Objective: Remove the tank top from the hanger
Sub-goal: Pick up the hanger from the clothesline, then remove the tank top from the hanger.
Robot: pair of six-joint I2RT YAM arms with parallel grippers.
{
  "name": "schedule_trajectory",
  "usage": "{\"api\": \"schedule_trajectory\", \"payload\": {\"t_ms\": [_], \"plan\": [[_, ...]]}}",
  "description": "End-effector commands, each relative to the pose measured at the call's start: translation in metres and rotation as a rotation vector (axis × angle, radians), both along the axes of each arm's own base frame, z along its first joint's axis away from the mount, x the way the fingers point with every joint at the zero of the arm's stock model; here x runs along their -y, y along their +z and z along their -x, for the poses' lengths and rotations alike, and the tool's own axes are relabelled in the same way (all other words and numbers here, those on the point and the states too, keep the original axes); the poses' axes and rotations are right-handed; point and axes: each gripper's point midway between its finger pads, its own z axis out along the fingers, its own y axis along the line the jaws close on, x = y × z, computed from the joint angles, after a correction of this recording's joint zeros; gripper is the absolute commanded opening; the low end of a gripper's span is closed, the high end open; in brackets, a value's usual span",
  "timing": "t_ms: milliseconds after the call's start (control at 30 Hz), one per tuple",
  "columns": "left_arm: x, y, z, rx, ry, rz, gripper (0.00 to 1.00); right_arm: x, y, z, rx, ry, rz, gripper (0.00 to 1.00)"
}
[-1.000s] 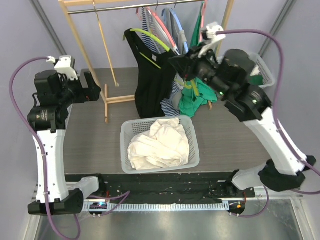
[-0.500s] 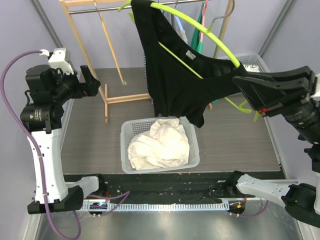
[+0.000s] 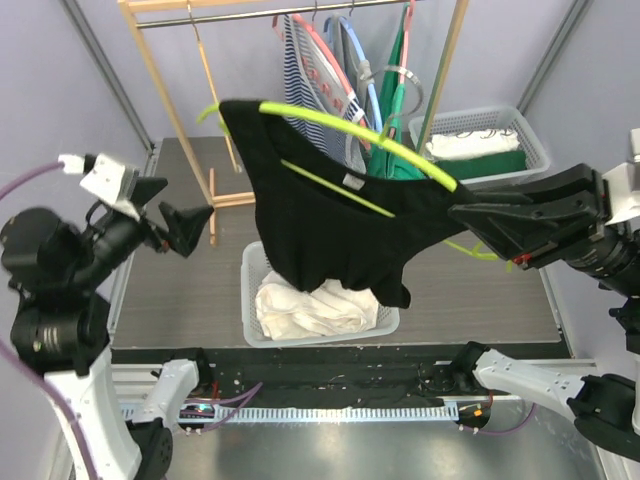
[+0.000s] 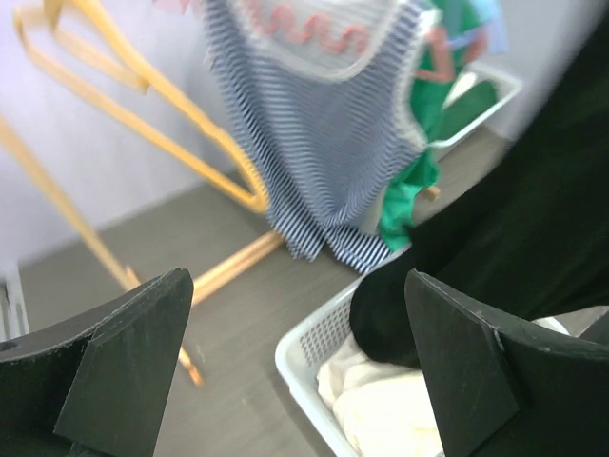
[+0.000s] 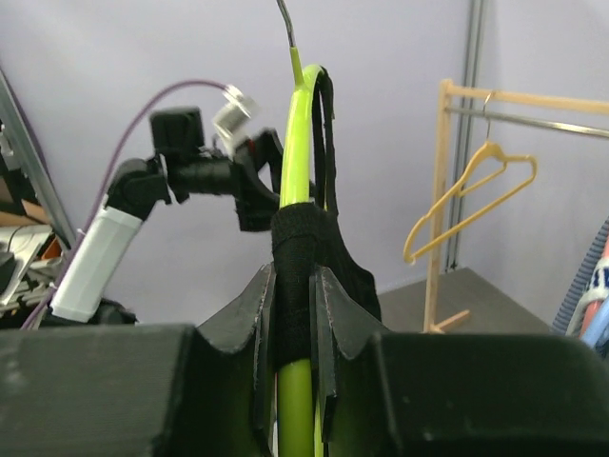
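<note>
The wooden rack [image 3: 150, 75] at the far side no longer carries the task's garment. The black tank top [image 3: 330, 225] has come off the rail within the last second and now hangs higher and nearer, its hem above the white basket [image 3: 248, 310]. It is not yet off the lime hanger [image 3: 400, 152]; both straps sit on the hanger's arms. The right gripper [image 3: 465, 215] has its jaws clamped on the hanger's right arm, with strap fabric caught between them. The left gripper [image 3: 185, 202] has swung nearer and faces the garment from the left, jaws spread wide and holding nothing. Judgement: the lift-off is done and stripping remains.
</note>
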Motion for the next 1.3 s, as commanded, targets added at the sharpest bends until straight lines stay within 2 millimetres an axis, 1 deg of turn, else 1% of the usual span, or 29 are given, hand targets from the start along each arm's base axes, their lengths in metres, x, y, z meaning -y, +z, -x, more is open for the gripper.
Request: {"api": "schedule_trajectory", "payload": {"t_ms": [0,33,167,233,267,300,333,367,400,433,467,500,533,600,633,700,733,800,867,967,1033,1067,1167,1200,1267], "plan": [[0.025,0.036,0.039,0.203,-0.176,-0.061,1.00,-0.006,-0.024,0.003,-0.011,0.033,0.059,0.01],[0.028,0.041,0.045,0.219,-0.189,-0.060,1.00,-0.008,-0.033,0.001,-0.027,0.029,0.089,0.01],[0.038,0.046,0.063,0.254,-0.263,-0.052,1.00,-0.020,-0.065,-0.017,-0.099,0.008,0.189,0.01],[0.041,0.049,0.067,0.275,-0.283,-0.046,1.00,-0.027,-0.078,-0.018,-0.122,0.034,0.238,0.01],[0.043,0.046,0.065,0.265,-0.300,-0.038,1.00,-0.030,-0.082,-0.017,-0.122,0.052,0.256,0.01],[0.048,0.045,0.067,0.251,-0.335,-0.017,1.00,-0.033,-0.087,-0.016,-0.124,0.072,0.273,0.01],[0.051,0.048,0.069,0.273,-0.365,-0.019,1.00,-0.036,-0.093,-0.012,-0.127,0.106,0.298,0.01],[0.054,0.043,0.066,0.257,-0.393,-0.013,1.00,-0.039,-0.097,-0.011,-0.127,0.126,0.315,0.01],[0.061,0.040,0.072,0.248,-0.464,-0.006,1.00,-0.042,-0.103,-0.010,-0.132,0.143,0.332,0.01],[0.064,0.042,0.074,0.263,-0.497,-0.010,1.00,-0.045,-0.107,-0.006,-0.134,0.178,0.346,0.01],[0.067,0.040,0.073,0.246,-0.530,0.000,1.00,-0.048,-0.112,-0.006,-0.142,0.195,0.360,0.01],[0.071,0.036,0.076,0.227,-0.584,0.004,1.00,-0.052,-0.117,-0.006,-0.150,0.213,0.373,0.01],[0.072,0.035,0.077,0.212,-0.608,0.012,1.00,-0.054,-0.120,0.000,-0.145,0.252,0.384,0.01],[0.075,0.031,0.074,0.176,-0.652,0.025,1.00,-0.058,-0.128,0.001,-0.147,0.287,0.405,0.01],[0.077,0.028,0.077,0.155,-0.690,0.031,0.99,-0.060,-0.130,0.003,-0.144,0.305,0.411,0.01],[0.079,0.026,0.081,0.129,-0.738,0.040,0.98,-0.062,-0.134,0.003,-0.138,0.317,0.422,0.01],[0.082,0.024,0.092,0.098,-0.810,0.047,0.97,-0.062,-0.134,0.002,-0.135,0.316,0.425,0.01],[0.084,0.023,0.098,0.052,-0.873,0.064,0.92,-0.064,-0.135,0.003,-0.122,0.332,0.432,0.01],[0.085,0.021,0.104,0.018,-0.918,0.075,0.90,-0.065,-0.131,0.005,-0.109,0.348,0.432,0.01],[0.085,0.014,0.106,0.012,-0.927,0.078,0.90,-0.068,-0.130,0.003,-0.107,0.353,0.435,0.01],[0.085,0.013,0.107,0.034,-0.920,0.068,0.91,-0.068,-0.125,0.003,-0.097,0.353,0.428,0.01],[0.084,0.009,0.104,0.023,-0.914,0.076,0.91,-0.067,-0.123,0.004,-0.090,0.353,0.425,0.01],[0.083,0.006,0.092,0.034,-0.829,0.093,0.93,-0.065,-0.115,0.002,-0.069,0.327,0.399,0.01],[0.080,0.008,0.078,0.063,-0.747,0.095,0.93,-0.065,-0.108,0.002,-0.050,0.318,0.377,0.01],[0.077,0.005,0.072,0.099,-0.667,0.090,0.94,-0.066,-0.104,0.000,-0.050,0.313,0.356,0.01]]}}
